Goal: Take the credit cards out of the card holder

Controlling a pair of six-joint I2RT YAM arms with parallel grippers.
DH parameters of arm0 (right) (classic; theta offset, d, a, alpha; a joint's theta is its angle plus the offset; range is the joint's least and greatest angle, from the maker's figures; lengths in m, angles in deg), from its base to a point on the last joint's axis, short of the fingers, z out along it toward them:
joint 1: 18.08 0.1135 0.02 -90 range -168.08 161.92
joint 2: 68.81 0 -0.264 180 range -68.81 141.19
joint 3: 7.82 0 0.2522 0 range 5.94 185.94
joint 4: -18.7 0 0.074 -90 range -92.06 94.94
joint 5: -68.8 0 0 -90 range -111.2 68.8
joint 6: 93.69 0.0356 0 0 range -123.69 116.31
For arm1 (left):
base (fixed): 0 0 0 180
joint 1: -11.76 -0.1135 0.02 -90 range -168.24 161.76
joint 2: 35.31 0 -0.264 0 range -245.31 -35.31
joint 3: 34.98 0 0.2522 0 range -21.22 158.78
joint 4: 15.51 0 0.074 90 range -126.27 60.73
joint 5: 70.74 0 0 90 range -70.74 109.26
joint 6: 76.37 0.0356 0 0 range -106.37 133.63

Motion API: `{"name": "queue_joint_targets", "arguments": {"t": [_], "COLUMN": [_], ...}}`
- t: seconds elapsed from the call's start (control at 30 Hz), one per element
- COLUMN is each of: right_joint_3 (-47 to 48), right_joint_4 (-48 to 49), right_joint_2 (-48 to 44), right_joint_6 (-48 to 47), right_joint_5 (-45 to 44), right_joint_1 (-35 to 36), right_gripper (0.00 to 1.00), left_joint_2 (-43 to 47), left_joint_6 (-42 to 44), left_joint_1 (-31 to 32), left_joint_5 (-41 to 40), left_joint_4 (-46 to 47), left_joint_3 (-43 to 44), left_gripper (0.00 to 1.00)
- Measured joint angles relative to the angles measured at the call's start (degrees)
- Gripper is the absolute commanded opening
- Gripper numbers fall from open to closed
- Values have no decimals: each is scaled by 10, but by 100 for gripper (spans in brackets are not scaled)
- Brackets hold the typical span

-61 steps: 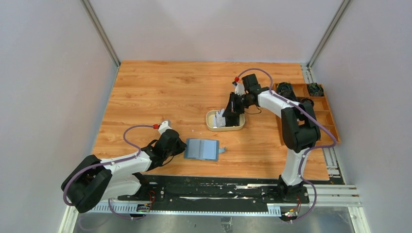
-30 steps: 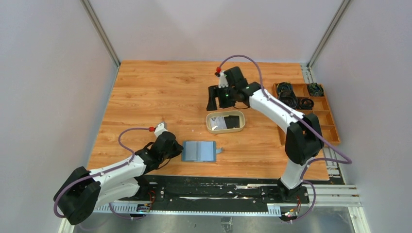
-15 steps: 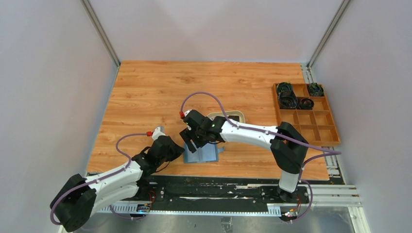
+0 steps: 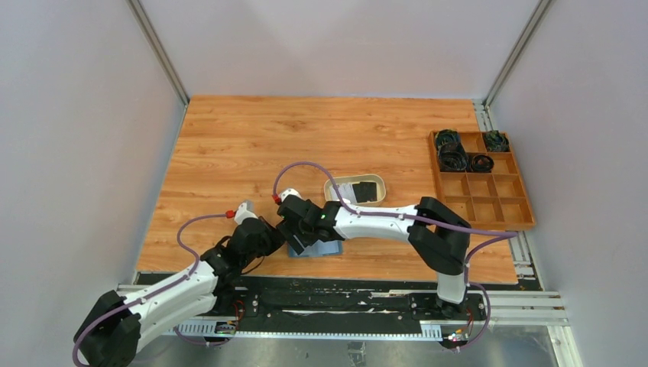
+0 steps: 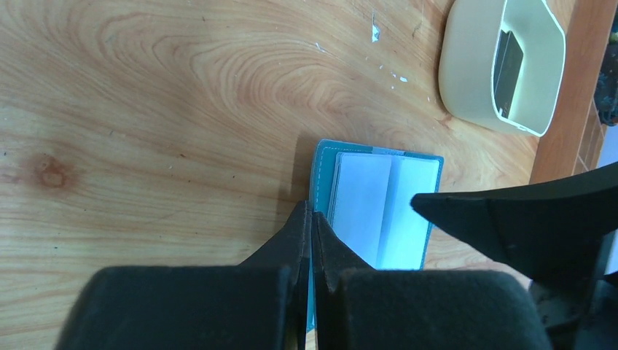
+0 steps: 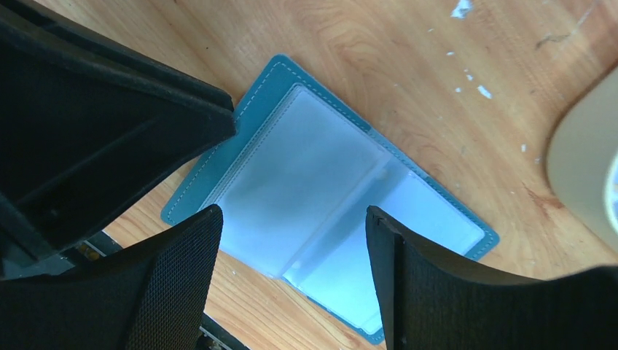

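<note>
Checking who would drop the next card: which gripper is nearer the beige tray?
Right. The right gripper hangs open over the card holder, on the side towards the tray; the left gripper, shut, sits at the holder's opposite edge, farther from the tray.

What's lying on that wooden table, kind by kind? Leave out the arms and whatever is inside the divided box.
Teal card holder: 1
Beige tray: 1
Black credit card: 1
Whitish credit card: 1
Wooden divided box: 1
Total: 5
</note>
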Motion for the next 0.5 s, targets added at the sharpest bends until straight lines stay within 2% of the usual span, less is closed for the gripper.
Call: {"name": "queue_joint_targets", "arguments": {"t": [0.5], "right_joint_3": [0], "right_joint_4": [27], "right_joint_2": [37], "right_joint_6": [0], "right_joint_5": [-5], "right_joint_1": [10], "right_gripper": [76], "left_joint_2": [31], "left_joint_6": [-8], "left_joint_1": [0], "left_joint_5": [-8], "left_joint_4": [-39], "left_joint_3": [-4], "left_gripper": [0]}}
